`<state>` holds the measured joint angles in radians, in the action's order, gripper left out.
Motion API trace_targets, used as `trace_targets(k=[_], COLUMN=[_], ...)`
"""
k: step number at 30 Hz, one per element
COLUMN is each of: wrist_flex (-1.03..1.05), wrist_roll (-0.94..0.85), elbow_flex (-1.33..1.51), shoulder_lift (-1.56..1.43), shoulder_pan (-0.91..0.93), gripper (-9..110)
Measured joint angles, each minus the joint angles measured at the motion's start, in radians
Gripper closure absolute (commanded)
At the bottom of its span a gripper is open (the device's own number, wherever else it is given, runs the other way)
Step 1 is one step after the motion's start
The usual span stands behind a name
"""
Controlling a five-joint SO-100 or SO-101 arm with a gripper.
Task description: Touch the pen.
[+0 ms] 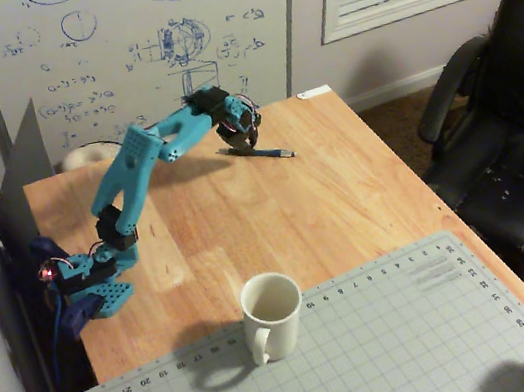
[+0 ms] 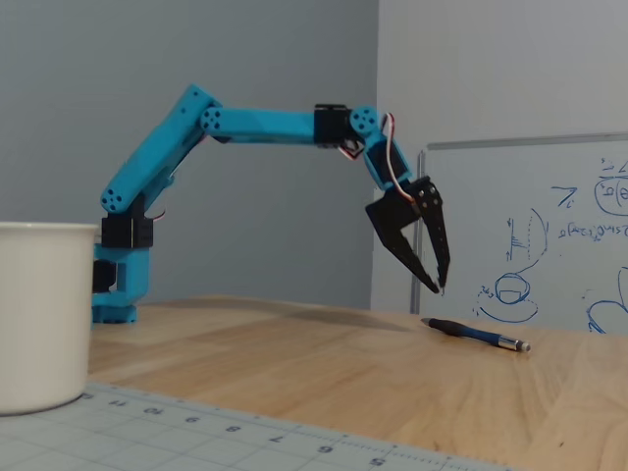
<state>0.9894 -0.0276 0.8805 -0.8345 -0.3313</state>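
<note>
Blue-black pen [image 2: 477,335] x1, white mug [image 1: 271,314] x1, fingers [image 2: 439,285] nearly together, empty, above pen.

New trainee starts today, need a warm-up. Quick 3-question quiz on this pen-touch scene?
1. True or false: the gripper is already touching the pen.
2. Multiple choice: the white mug stands
A) fully on the bare wooden table
B) at the edge of the grey cutting mat
C) on the office chair
3. Fill in: in the low side-on fixed view, the pen's silvery tip points toward the ____ of the picture.

Key
1. False: the fingertips hang above the pen, with a gap showing in that view.
2. B
3. right
</note>
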Motion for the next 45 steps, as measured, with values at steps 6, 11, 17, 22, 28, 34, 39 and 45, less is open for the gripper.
trace_targets(k=[6, 11, 17, 22, 28, 34, 39, 45], wrist_flex=[0.0, 0.0, 0.0, 0.0, 0.0, 0.0, 0.0, 0.0], wrist_roll=[0.0, 0.0, 0.0, 0.0, 0.0, 0.0, 0.0, 0.0], elbow_flex=[-0.221, -0.368, -0.456, -0.459, -0.459, -0.459, -0.459, -0.459], shoulder_lift=[0.172, 0.265, 0.333, 0.357, 0.365, 0.365, 0.365, 0.365], shoulder_pan=[0.0, 0.0, 0.0, 0.0, -0.021, -0.029, -0.029, -0.041], gripper=[101, 101, 101, 101, 101, 101, 101, 101])
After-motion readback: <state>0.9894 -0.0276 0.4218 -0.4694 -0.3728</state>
